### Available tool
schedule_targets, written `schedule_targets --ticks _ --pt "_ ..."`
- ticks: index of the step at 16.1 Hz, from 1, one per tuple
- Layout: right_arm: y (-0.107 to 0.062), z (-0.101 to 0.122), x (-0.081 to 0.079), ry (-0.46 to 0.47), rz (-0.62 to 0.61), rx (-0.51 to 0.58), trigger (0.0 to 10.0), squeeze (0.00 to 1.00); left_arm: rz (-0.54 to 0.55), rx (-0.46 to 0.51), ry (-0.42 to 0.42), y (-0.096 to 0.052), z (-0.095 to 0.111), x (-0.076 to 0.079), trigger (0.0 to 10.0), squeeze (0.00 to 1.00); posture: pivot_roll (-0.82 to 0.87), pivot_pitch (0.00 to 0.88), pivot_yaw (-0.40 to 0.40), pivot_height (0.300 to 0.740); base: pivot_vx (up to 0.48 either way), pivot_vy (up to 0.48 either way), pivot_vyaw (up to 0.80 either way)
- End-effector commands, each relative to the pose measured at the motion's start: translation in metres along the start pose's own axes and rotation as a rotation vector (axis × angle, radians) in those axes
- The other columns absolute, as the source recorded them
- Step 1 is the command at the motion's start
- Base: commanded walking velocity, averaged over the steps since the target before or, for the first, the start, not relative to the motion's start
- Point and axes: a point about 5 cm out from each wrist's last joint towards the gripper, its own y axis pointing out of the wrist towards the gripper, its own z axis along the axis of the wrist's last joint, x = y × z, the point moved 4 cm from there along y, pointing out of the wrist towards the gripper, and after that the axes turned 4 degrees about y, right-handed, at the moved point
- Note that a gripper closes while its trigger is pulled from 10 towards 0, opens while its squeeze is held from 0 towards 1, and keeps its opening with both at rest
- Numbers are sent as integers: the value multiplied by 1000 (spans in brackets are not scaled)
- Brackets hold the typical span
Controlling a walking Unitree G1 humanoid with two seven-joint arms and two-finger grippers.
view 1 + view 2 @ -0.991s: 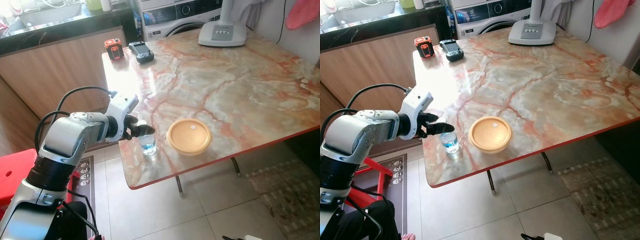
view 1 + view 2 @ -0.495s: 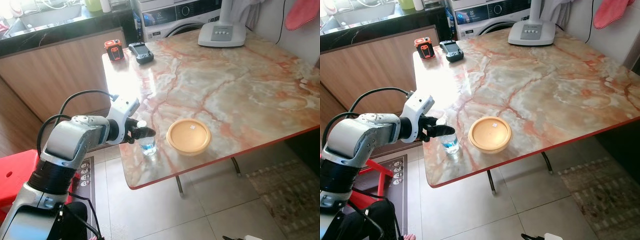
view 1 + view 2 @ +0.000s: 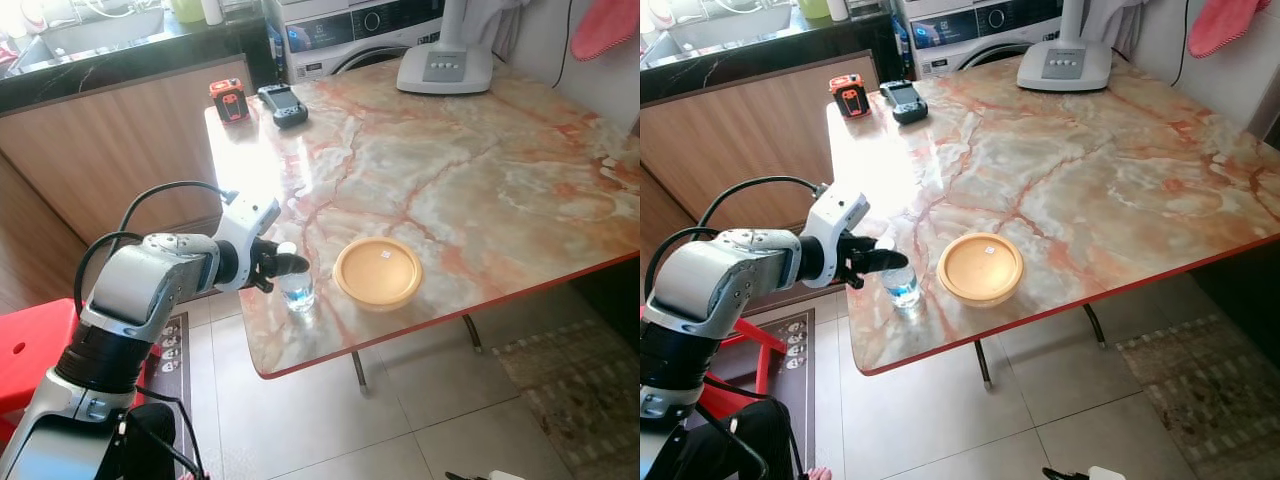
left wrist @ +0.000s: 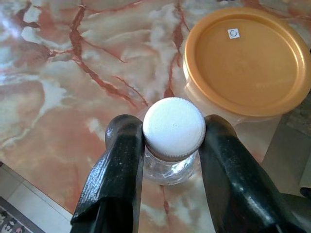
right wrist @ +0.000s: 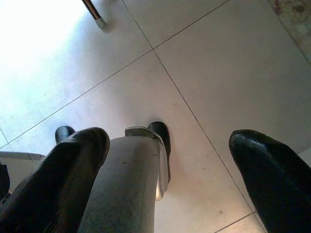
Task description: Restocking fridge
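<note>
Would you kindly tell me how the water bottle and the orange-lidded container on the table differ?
The water bottle is clear, upright and white-capped; the orange-lidded container is low, wide and flat-topped. The left gripper has its fingers either side of the bottle's neck, while the container sits untouched beside it. Both stand near the marble table's front edge.

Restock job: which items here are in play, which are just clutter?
In play:
- water bottle, left gripper closed on its neck below the cap
- orange-lidded container, likely next

Clutter:
- orange tape measure
- black handheld device
- white fan base
</note>
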Motion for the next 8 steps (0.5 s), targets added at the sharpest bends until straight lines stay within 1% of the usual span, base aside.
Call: schedule_targets --ticks 1,3,4,5,8 --pt "-2 -15 -5 -6 18 -50 10000 0 38 16 18 -3 2 -6 0 0 50 40 124 740 0 0 0" --pt "-2 -15 -5 -6 21 -51 10000 0 76 30 14 -5 3 -11 0 0 54 41 120 740 0 0 0" --pt "-2 -15 -5 -7 25 -53 10000 0 112 30 20 -6 3 -17 0 0 57 42 118 740 0 0 0" --pt "-2 -15 -6 -7 27 -54 10000 0 126 36 19 -7 3 -19 0 0 57 44 117 740 0 0 0" --pt "-2 -15 -6 -11 32 -55 10000 0 154 62 11 -10 7 -23 0 0 61 47 115 740 0 0 0"
